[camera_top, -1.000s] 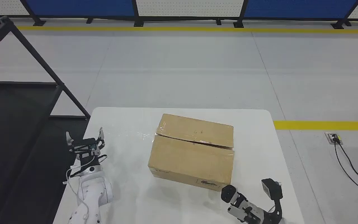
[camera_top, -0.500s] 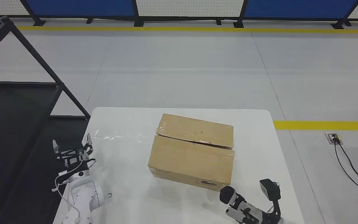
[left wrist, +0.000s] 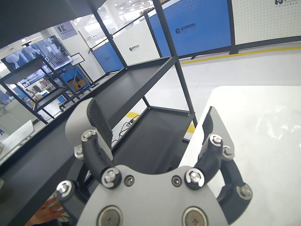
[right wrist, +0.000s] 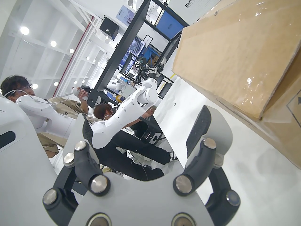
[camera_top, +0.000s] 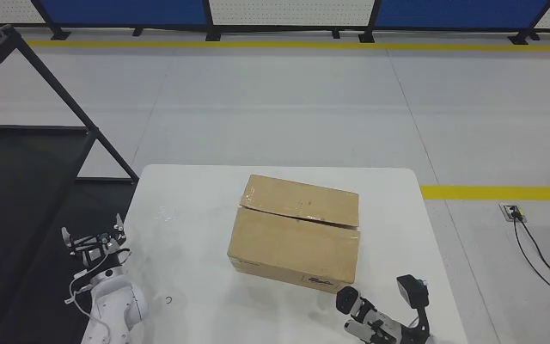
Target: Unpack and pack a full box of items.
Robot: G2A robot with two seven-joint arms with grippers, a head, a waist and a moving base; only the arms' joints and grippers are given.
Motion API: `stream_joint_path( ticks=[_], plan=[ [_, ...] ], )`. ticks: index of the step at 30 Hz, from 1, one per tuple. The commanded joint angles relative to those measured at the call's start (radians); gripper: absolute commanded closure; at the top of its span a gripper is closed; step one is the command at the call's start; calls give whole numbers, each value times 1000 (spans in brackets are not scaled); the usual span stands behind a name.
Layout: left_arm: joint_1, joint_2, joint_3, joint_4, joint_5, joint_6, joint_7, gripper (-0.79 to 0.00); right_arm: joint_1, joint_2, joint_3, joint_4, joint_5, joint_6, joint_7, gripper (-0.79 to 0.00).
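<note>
A closed brown cardboard box (camera_top: 296,230) stands in the middle of the white table (camera_top: 198,189). My left gripper (camera_top: 90,241) hovers just past the table's left edge, fingers up and open, holding nothing. In its own wrist view the left gripper (left wrist: 152,121) spreads over a black shelf, with the table (left wrist: 258,109) beside it. My right gripper (camera_top: 378,303) sits low at the table's front edge, in front of the box's right corner. The right gripper (right wrist: 143,128) is open and empty, with the box (right wrist: 235,59) a short way off.
A black metal shelf rack (camera_top: 43,172) stands close against the table's left side. A faint glossy patch (camera_top: 163,211), perhaps clear film, lies on the table near its left edge. A tiny ring (camera_top: 168,300) lies near the front left.
My left gripper has drawn leftward from over the table to beyond its edge. A glossy strip that ran from it toward the box is no longer stretched. The right gripper barely shifted.
</note>
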Motion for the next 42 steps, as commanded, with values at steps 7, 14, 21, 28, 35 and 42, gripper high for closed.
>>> stream_joint_path(
  ticks=[7,14,21,28,35,42],
  plan=[
    [6,1,-38,13,-32,-2,22,-785,3,2,-4,-8,-6,8,0,-785],
    [33,-1,-53,-29,-47,-21,38,-785,2,3,-5,-10,-11,6,-5,-785],
    [82,9,-74,-142,-16,-154,32,-785,-16,15,52,-25,25,-14,26,-785],
    [122,21,-73,-256,67,-288,6,-785,-46,32,139,-87,106,30,85,-785],
    [122,21,-73,-256,67,-288,6,-785,-46,32,139,-87,106,30,85,-785],
    [123,20,-70,-257,64,-293,3,-785,-46,32,139,-87,106,30,85,-785]
  ],
)
